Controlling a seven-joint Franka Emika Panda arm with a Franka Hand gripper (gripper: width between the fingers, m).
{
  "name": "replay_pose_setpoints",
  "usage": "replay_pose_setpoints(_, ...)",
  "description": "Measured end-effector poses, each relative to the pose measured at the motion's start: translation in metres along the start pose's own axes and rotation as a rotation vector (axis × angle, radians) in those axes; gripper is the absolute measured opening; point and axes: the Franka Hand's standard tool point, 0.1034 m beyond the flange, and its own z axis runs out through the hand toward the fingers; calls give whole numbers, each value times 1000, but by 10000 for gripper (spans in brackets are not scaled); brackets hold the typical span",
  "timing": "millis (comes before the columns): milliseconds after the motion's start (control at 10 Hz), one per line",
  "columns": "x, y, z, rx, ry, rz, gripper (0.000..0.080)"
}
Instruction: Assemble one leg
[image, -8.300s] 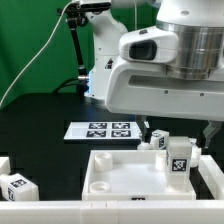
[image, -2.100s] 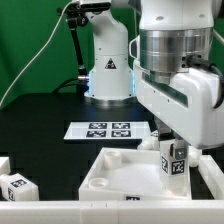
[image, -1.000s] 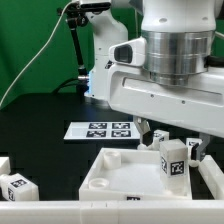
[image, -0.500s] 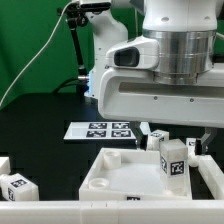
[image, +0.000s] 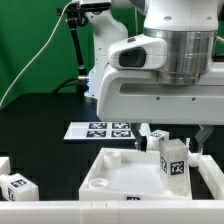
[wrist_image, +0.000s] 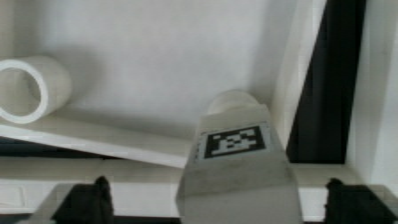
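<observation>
The leg — a chunky white post bearing a black-and-white square tag — is standing upright at a corner of the white panel, on the exterior view's right; the gripper is hanging spread, fingers clear of it.

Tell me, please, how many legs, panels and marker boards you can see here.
White tagged legs: 4 (one cut off at the exterior view's left edge)
White square panel: 1
Marker board: 1
Total: 6
</observation>
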Motion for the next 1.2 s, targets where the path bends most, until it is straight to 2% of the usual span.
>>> replay_pose_setpoints(100, 0, 0, 0, 0, 0, 0, 384)
replay_pose_setpoints(200, 0, 0, -1, 1, 1, 0, 384)
replay_pose_setpoints(300, 0, 0, -1, 2, 1, 19, 288)
replay_pose_setpoints(600, 0, -1, -1, 3, 1, 108, 288)
replay_pose_setpoints(800, 0, -2, 0, 12, -2, 363, 288)
replay_pose_setpoints(1200, 1, -4, 0, 22, 0, 697, 288)
